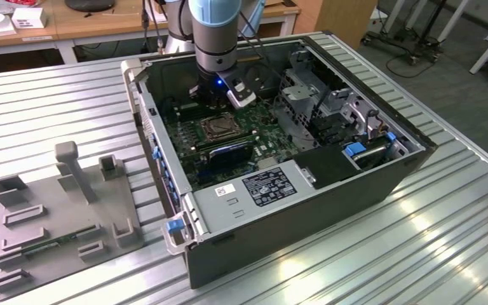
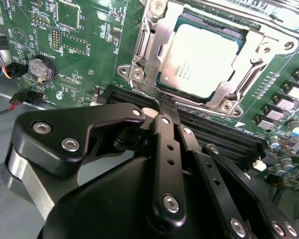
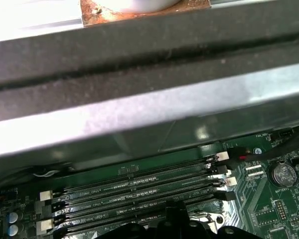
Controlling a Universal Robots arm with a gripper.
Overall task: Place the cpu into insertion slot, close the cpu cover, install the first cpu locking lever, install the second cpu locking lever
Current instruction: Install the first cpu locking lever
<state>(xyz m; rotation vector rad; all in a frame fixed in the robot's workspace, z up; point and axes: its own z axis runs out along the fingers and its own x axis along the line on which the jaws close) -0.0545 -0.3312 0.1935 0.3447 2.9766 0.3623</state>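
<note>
I had the gripper (image 2: 167,103) down inside the open computer case (image 1: 312,210), its jaws drawn together into a narrow tip with nothing between them, right at the far edge of the insertion slot (image 2: 149,59) in the exterior view. In the second wrist view that tip sat over the black memory slots (image 2: 224,137) just beside the socket frame. The cpu (image 2: 202,59) lay flat in the slot, its silver top bare, with the cpu cover (image 2: 261,47) folded down around it. On the green motherboard (image 2: 89,45) beyond, I saw a round coin battery (image 2: 42,68). The case stood on the ribbed metal desk (image 1: 49,108), with a grey fixture tray (image 1: 58,216) toward the exterior view's left edge.
</note>
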